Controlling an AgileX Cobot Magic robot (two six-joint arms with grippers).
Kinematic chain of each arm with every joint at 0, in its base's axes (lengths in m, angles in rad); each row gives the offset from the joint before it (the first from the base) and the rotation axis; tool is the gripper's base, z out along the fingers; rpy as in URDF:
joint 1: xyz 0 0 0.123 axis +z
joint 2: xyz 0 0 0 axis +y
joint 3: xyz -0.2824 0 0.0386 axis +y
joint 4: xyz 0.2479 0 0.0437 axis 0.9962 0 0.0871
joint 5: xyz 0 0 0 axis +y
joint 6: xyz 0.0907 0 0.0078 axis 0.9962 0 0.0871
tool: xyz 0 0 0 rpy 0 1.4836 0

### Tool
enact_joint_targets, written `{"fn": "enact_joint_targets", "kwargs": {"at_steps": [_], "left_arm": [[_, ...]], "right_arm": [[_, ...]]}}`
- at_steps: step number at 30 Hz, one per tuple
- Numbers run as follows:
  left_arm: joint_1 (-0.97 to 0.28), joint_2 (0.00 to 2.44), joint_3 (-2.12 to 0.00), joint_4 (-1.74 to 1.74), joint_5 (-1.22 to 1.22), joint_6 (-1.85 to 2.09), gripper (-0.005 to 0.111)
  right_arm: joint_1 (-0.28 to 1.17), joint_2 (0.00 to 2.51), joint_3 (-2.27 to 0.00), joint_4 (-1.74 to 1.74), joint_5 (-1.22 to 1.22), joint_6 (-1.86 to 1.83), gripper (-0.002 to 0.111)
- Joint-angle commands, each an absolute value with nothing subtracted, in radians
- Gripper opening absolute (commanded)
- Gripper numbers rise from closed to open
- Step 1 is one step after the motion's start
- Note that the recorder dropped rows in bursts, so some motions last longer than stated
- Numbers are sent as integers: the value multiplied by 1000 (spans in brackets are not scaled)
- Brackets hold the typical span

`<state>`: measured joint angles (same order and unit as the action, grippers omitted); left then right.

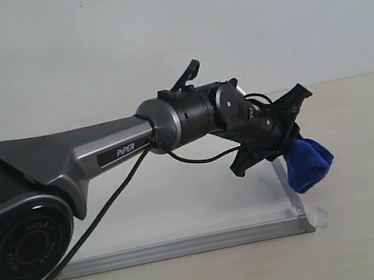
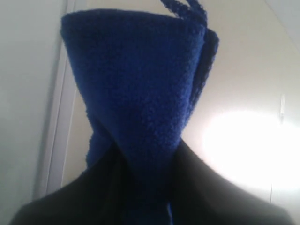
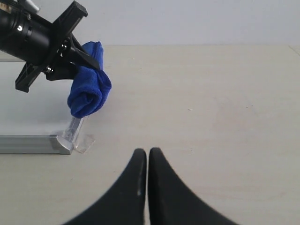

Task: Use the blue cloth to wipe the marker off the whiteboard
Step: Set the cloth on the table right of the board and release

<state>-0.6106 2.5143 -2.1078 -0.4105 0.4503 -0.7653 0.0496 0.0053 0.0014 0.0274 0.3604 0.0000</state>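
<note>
The whiteboard lies flat on the table, its silver frame along the near edge. No marker line shows on the board's visible part; my left arm hides much of it. My left gripper is shut on the blue cloth, which hangs as a rolled bundle just above the board's right edge, near the front right corner. In the left wrist view the blue cloth fills the middle, pinched between the dark fingers. The right wrist view shows the blue cloth, the whiteboard, and my right gripper shut and empty over bare table.
Clear tape sticks out at the board's front right corner cap. A black cable hangs from the left arm across the board. Beige tabletop stretches to the right of the board. A plain wall stands behind.
</note>
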Motion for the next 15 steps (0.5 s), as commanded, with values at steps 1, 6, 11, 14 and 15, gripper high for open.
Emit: {"fn": "enact_joint_targets", "kwargs": {"at_steps": [1,6,11,14,15], "left_arm": [[-617,2524,-2105,-430,424,-761,4],[-617,2529,-2105,-430,422,-695,4],[-617,2538,-2105,-426,444,-687,4],[-617,2539,-2105,-426,442,-687,4],[-617,2539,-2105,-426,440,-687,4]], "right_arm": [[44,0,0,21,357,0,1],[44,0,0,21,357,0,1],[44,0,0,21,357,0,1],[44,0,0,21,357,0,1],[44,0,0,21,357,0,1]]}}
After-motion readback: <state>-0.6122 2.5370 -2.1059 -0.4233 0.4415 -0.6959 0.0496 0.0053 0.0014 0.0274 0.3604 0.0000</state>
